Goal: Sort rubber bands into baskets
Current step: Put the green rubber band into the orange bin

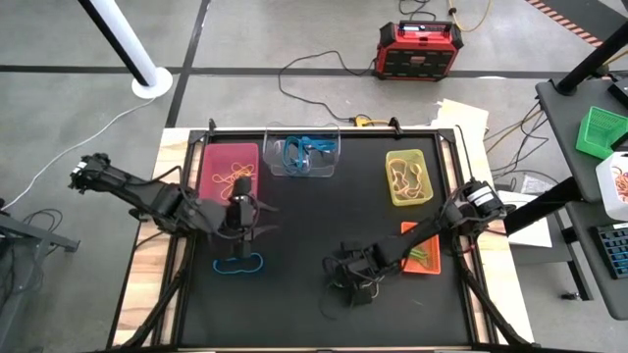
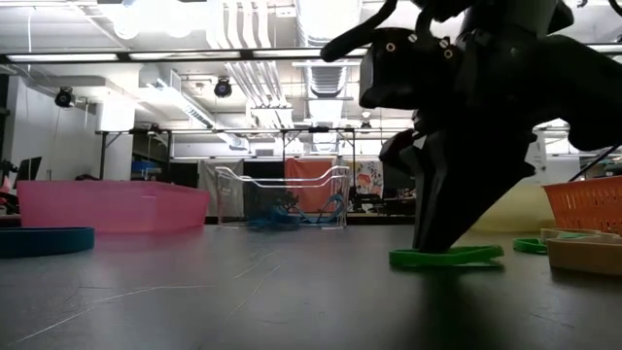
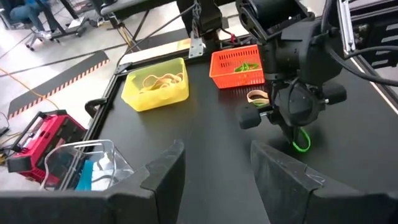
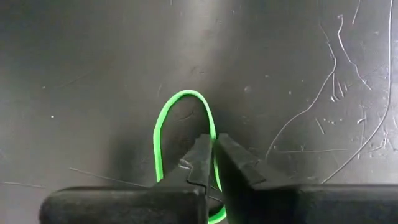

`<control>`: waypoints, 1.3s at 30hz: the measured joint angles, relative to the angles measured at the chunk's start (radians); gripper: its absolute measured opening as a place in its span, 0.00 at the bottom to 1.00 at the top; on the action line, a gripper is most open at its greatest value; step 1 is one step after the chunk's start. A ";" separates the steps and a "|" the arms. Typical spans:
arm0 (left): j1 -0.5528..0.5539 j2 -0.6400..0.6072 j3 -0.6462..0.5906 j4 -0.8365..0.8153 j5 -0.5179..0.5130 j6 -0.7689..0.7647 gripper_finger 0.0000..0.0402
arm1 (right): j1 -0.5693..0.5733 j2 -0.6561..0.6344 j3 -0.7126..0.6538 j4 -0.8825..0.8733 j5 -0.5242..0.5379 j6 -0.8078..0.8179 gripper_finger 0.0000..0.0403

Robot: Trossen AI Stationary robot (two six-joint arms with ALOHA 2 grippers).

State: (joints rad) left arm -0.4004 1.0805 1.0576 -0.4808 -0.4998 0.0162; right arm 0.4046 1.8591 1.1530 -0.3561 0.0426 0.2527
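Observation:
My right gripper points down at the middle of the black mat, shut on a green rubber band that lies on the mat. My left gripper is open and empty, hovering at the mat's left, just beyond a blue rubber band that lies flat. The magenta-pink basket, clear basket and yellow-green basket stand along the far side, and the orange basket stands at the right. All four hold bands. My right gripper pinches one long side of the green band's loop between its two fingertips, coming from above and pointing down. The fingers lie along the strand. The rest of the loop lies flat and slack on the mat.
A tan band and another green band lie on the mat beside the orange basket. A red-black power box stands on the floor beyond the table. A bright green crate sits on a side table to the right.

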 joint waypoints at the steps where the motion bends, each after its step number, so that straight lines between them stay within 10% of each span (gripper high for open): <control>1: 0.000 0.005 0.000 0.000 0.000 0.000 0.41 | -0.005 0.000 -0.001 0.001 -0.008 0.002 0.03; 10: -0.003 0.045 0.000 -0.177 0.005 -0.132 0.41 | -0.003 -0.214 0.025 -0.279 0.057 0.061 0.02; 20: -0.006 0.152 -0.019 -0.459 0.194 -0.396 0.41 | 0.014 -0.490 -0.024 -0.926 0.064 0.585 0.02; 30: -0.006 0.288 -0.213 -0.318 0.356 -0.416 0.41 | 0.059 -0.594 -0.168 -0.962 -0.007 0.796 0.06; 39: -0.006 0.421 -0.258 -0.225 0.359 -0.384 0.41 | 0.058 -0.593 -0.203 -0.963 -0.007 0.803 0.34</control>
State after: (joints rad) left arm -0.4068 1.5015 0.7998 -0.7057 -0.1405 -0.3681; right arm 0.4625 1.2659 0.9504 -1.3196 0.0353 1.0557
